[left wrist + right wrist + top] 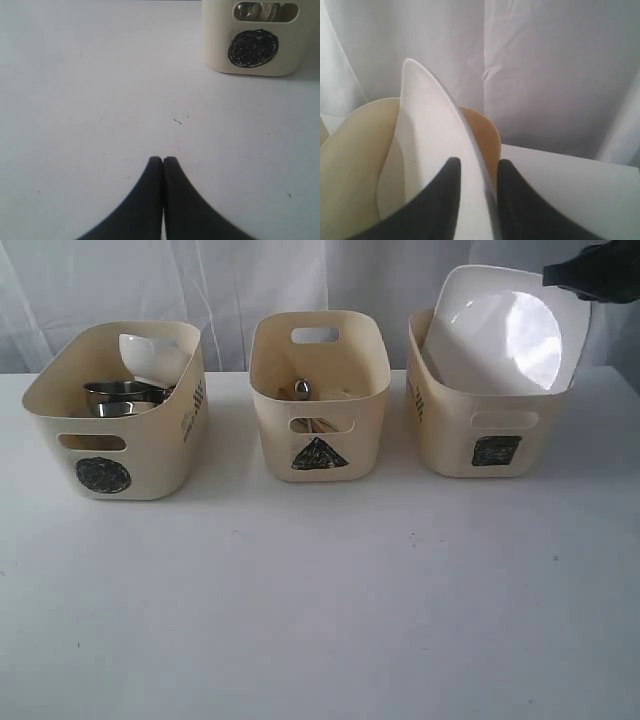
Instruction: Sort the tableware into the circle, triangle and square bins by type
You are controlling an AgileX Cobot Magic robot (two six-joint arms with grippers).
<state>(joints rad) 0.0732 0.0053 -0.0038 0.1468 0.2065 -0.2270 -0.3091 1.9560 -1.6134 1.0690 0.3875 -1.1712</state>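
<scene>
right side first: my right gripper [479,162] is up at the back right corner, and in its wrist view the two black fingers [445,200] stand apart with the rim of the large white square plate [505,330] running between them. one finger lies in front of the plate's face, and beside the other i see a sliver of beige bin wall between pad and rim, so i call that pincer parted and not pinching the plate. the plate stands tilted in the square bin [450,430], its lower part down inside and its upper half sticking out well above the rim, hollow face toward the exterior camera.

middle: the triangle bin [275,440] holds the steel spoon [301,388], one rounded end poking up, with wooden chopsticks [318,426] showing through the handle slot (the rest of the cutlery is too deep in there for me to pick out).

left: the circle bin [150,465] has the small white bowl [150,355] leaning against its back wall, and steel vessels [115,395] sit beside it; i cannot tell mug from bowl at this angle.

my left gripper [163,160] is closed, fingertips pressed together with nothing between them, low over the bare white table [320,620], and the circle bin is ahead of it, well apart. a white curtain [250,280] hangs behind all three bins.
</scene>
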